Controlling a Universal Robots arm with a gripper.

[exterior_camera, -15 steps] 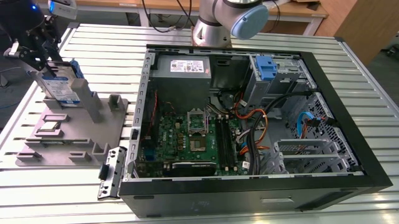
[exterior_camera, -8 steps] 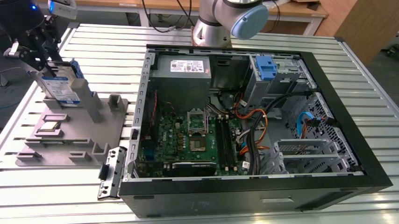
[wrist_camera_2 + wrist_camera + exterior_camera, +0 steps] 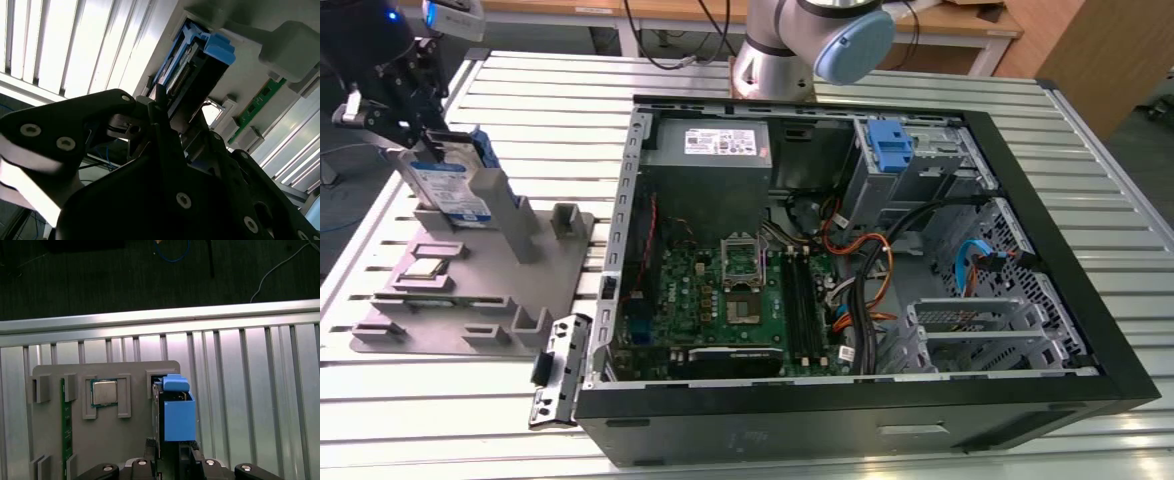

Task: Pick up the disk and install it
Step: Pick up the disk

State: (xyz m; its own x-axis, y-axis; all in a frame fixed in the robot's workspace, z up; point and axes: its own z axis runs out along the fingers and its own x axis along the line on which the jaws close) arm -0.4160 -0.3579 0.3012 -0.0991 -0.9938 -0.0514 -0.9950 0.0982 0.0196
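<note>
The disk is seen standing on edge in a slot of a grey holder at the exterior view's left, well apart from the open computer case. Its blue side rail is shown in both wrist views. The gripper is set over the disk's upper end, and its fingers are closed against the disk's two sides. The disk has not yet been raised from its slot.

A processor chip is seated in a pocket of the holder just beside the disk, and a green memory stick is laid near the holder's front edge. Holder and case are carried by a slatted metal table. Inside the case, a bare blue bracket is mounted near the grey power supply.
</note>
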